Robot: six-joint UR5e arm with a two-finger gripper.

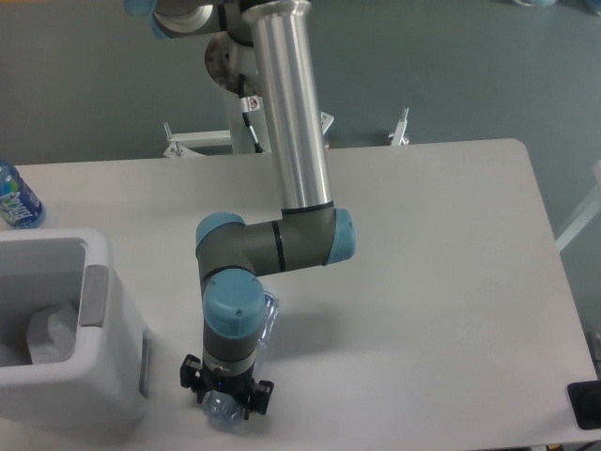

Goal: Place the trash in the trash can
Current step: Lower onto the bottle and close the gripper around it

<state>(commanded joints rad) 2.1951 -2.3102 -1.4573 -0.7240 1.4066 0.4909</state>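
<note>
Starting to close around one crushed bottle [225, 406], the end effector [226, 398] sits beside one trash can [94, 362] holding one wrapper [52, 334].

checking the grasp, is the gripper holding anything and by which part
The gripper is just starting to close around the crushed clear bottle near its lower end; firm contact can't be confirmed.

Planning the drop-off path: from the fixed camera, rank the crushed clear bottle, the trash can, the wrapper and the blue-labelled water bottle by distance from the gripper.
1. Crushed clear bottle: at the gripper, between its fingers.
2. Trash can: just left.
3. Wrapper: inside the can, further left.
4. Water bottle: far back-left table edge.
</note>
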